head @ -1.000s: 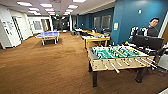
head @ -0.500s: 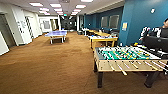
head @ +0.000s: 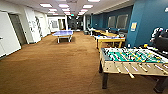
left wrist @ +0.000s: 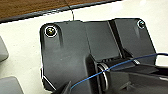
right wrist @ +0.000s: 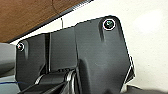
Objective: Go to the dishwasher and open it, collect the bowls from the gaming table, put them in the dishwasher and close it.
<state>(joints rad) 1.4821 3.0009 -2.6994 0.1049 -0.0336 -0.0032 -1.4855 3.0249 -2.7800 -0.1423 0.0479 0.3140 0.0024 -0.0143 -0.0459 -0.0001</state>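
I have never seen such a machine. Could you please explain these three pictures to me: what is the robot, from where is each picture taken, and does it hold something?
The robot is a wheeled machine with two arms. The wide picture comes from a camera high on it, looking forward over a brown carpet in a long room. Near on the right stands a table-football table with a green field and rods. Behind it is a yellow table, and farther off a blue table-tennis table. The other two pictures come from cameras on the arms' wrists. The dark plate in the left one, and the one in the right one, are parts of the robot itself. I cannot see the jaws, so I cannot tell whether anything is held.
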